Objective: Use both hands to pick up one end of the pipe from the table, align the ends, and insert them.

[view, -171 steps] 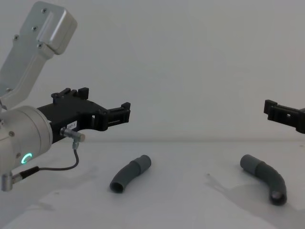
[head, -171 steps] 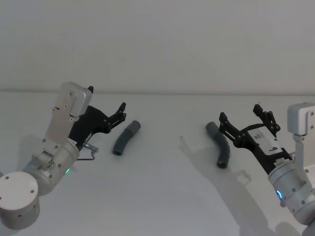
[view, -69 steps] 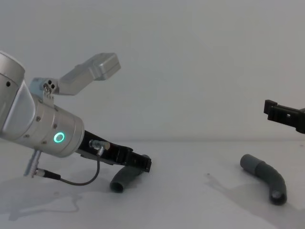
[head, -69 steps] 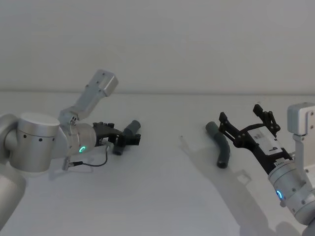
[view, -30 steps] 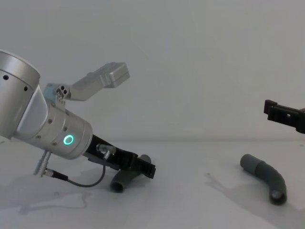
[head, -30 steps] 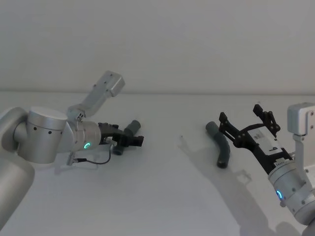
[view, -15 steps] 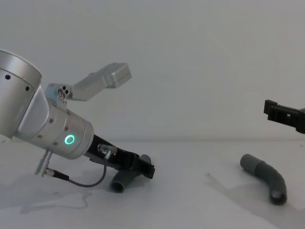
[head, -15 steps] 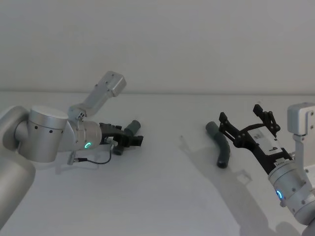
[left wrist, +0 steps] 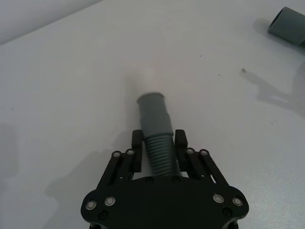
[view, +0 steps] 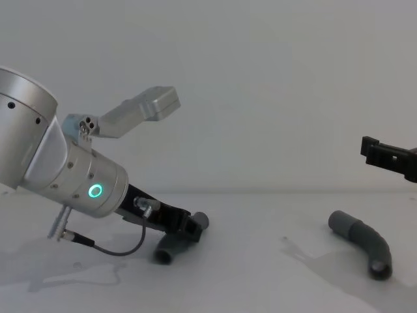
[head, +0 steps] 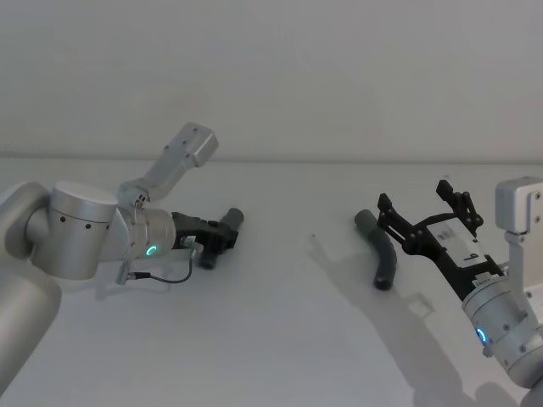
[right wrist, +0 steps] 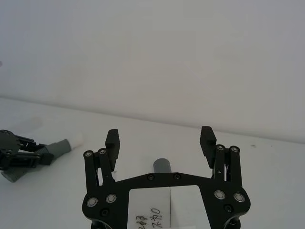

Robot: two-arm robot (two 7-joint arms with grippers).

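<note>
The left pipe piece [head: 232, 218] lies on the white table [head: 280, 322], a dark ribbed hose [left wrist: 159, 153] with a smooth grey cuff [left wrist: 154, 114]. My left gripper [head: 222, 239] is low over the table and shut on its ribbed part, just behind the cuff [view: 201, 220]. The right pipe piece [head: 383, 251] lies free on the table [view: 260, 280], its curved body [view: 365, 244] untouched. Above and just behind it hangs my right gripper [head: 412, 193], open with nothing between its fingers [right wrist: 112, 136].
A plain light wall [head: 280, 76] rises behind the table's far edge. Bare table surface [head: 297, 254] separates the two pieces. The left arm's silver wrist with its green ring light [view: 96, 190] sits low at the left.
Over the whole span the left arm came down to the left piece. In the last half second its jaws closed on the ribbed hose. The right arm and right piece have not moved.
</note>
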